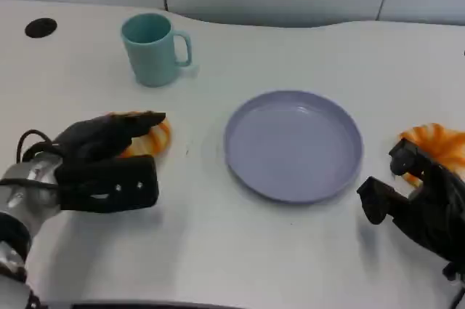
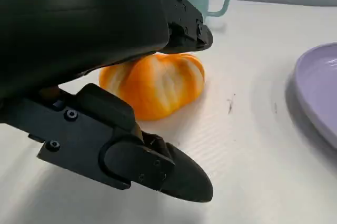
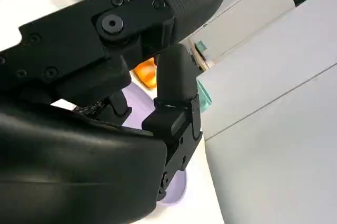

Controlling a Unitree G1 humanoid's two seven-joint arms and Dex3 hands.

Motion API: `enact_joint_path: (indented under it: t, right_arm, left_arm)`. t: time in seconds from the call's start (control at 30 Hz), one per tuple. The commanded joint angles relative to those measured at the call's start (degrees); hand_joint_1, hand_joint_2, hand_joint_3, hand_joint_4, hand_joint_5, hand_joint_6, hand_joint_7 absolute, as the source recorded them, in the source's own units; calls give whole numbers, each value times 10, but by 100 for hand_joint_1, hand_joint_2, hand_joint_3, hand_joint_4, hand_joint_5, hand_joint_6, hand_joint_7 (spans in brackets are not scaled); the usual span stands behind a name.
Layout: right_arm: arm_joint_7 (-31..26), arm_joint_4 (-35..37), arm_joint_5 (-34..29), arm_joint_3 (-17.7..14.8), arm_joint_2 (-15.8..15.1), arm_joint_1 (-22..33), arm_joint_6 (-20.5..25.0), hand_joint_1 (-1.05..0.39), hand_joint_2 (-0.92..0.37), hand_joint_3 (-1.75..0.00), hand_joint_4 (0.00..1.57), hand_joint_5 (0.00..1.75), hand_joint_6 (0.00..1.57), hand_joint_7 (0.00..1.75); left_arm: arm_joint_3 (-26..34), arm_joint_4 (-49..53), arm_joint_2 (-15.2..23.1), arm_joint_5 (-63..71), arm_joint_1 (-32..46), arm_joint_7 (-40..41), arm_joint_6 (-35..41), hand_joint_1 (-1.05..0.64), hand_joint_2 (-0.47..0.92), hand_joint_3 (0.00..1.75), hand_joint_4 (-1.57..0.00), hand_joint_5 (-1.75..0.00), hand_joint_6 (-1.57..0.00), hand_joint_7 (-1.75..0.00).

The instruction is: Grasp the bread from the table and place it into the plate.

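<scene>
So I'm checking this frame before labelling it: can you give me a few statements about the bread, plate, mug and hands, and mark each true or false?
1. The plate holds a piece of bread. False: nothing lies in it.
2. The left hand is at the bread on the left, with fingers above and below it in the left wrist view. True.
3. The teal mug lies on its side. False: it stands upright, handle towards the plate's side.
4. A second orange bread lies by the right hand, on the far side of the plate from the mug. True.
5. The left bread touches the plate. False: bare table separates them.
</scene>
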Motion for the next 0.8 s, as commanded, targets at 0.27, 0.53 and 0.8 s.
enact_joint_path:
  t: [0.27, 0.53, 0.8]
  right_arm:
    - [7, 11, 0, -6, -2, -1, -16, -42, -87, 0, 90, 175, 65, 175]
    - [-9, -4, 0, -2, -2, 4, -4, -43, -86, 0, 91, 175, 66, 175]
    - [-1, -4, 6, -5, 2, 4, -6, -41, -86, 0, 92, 175, 67, 175]
  left_arm:
    - [-56, 33, -25, 32, -40, 22, 86, -80, 91, 5, -26, -7, -29, -3]
    - [-48, 43, -46, 14, -53, 30, 131, -36, 80, 0, -80, -13, -76, -9]
    - [-39, 49, -53, 12, -59, 45, 146, -21, 82, 0, -67, -139, -70, -119]
